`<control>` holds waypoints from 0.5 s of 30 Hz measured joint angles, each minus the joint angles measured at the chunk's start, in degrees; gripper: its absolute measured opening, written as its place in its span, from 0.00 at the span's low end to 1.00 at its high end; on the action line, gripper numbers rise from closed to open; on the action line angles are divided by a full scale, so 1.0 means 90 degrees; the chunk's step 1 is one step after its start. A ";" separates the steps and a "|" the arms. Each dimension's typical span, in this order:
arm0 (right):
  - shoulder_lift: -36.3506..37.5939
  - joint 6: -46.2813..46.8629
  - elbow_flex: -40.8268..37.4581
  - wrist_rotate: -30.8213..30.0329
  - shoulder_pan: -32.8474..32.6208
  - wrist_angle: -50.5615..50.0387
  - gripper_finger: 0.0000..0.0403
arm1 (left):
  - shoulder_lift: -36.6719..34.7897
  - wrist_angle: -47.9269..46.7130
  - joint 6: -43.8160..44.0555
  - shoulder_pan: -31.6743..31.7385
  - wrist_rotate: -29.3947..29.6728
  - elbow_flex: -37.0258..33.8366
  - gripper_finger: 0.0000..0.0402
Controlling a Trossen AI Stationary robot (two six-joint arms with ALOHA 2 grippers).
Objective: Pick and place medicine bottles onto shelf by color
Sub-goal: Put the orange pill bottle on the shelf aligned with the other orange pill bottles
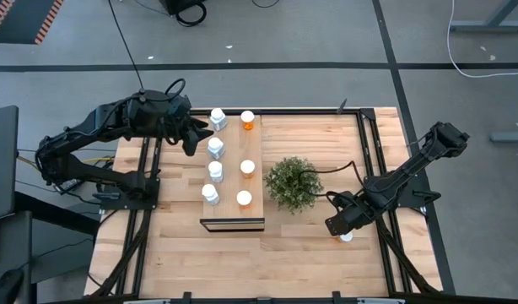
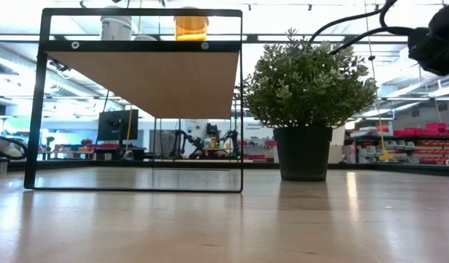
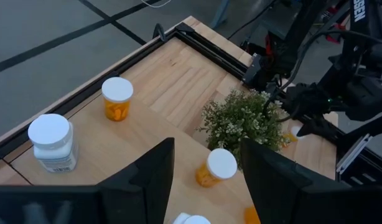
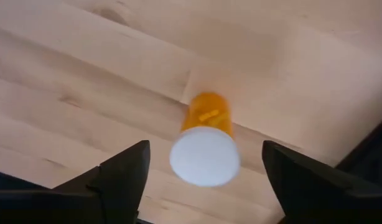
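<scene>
The light-wood shelf (image 1: 232,181) stands mid-table. On its top stand several white bottles (image 1: 215,148) in a left column and three orange bottles (image 1: 248,168) in a right column. One more orange bottle (image 4: 205,146) with a white cap stands upright on the table by the right edge (image 1: 346,237). My right gripper (image 4: 203,186) hovers above it, open, its fingers wide on either side and clear of it. My left gripper (image 1: 196,135) is open and empty over the shelf's far left part; it also shows in the left wrist view (image 3: 206,186).
A bushy green plant (image 1: 293,183) in a dark pot stands on the table between the shelf and my right gripper. In the low view the plant (image 2: 308,95) stands right of the shelf (image 2: 140,73). A dark frame (image 1: 366,143) runs along the table's edges.
</scene>
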State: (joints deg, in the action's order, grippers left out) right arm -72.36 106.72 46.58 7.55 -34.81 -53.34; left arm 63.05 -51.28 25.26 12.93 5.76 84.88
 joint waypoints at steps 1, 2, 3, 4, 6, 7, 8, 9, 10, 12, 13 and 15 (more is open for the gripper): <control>-0.0018 0.0002 -0.0054 0.0005 0.0000 0.0103 0.79 | 0.0000 -0.0017 0.0000 0.0002 0.0002 0.0000 0.47; -0.0037 0.0020 -0.0093 0.0009 0.0000 0.0157 0.80 | 0.0000 -0.0018 0.0005 0.0002 0.0002 0.0000 0.47; -0.0043 0.0039 -0.0116 0.0014 0.0000 0.0144 0.81 | 0.0000 -0.0018 0.0005 0.0002 0.0002 0.0000 0.47; -0.0065 0.0062 -0.0125 0.0019 0.0000 0.0132 0.81 | 0.0000 -0.0020 0.0005 0.0000 0.0002 0.0000 0.47; -0.0124 0.0070 -0.0126 0.0021 0.0000 0.0145 0.82 | 0.0000 -0.0030 0.0012 0.0000 0.0002 0.0000 0.47; -0.0153 0.0070 -0.0127 0.0026 0.0000 0.0151 0.82 | 0.0000 -0.0058 0.0047 0.0000 0.0002 0.0000 0.47; -0.0186 0.0070 -0.0127 0.0039 -0.0001 0.0185 0.82 | 0.0000 -0.0080 0.0094 0.0000 0.0002 0.0000 0.47; -0.0231 0.0072 -0.0127 0.0058 -0.0012 0.0232 0.82 | 0.0000 -0.0096 0.0106 0.0002 0.0002 0.0000 0.47; -0.0270 0.0070 -0.0127 0.0058 -0.0032 0.0268 0.82 | 0.0000 -0.0115 0.0122 0.0002 0.0001 0.0000 0.47; -0.0357 0.0073 -0.0127 0.0097 -0.0089 0.0354 0.82 | 0.0000 -0.0119 0.0123 0.0002 0.0002 0.0001 0.47; -0.0400 0.0072 -0.0127 0.0102 -0.0122 0.0412 0.82 | 0.0000 -0.0129 0.0122 0.0000 0.0001 0.0002 0.47; -0.0447 0.0090 -0.0127 0.0130 -0.0175 0.0453 0.82 | 0.0000 -0.0147 0.0126 0.0000 0.0002 0.0002 0.47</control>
State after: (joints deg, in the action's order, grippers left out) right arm -76.39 107.53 45.43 8.73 -36.38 -49.26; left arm 63.05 -52.60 26.39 12.93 5.78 84.90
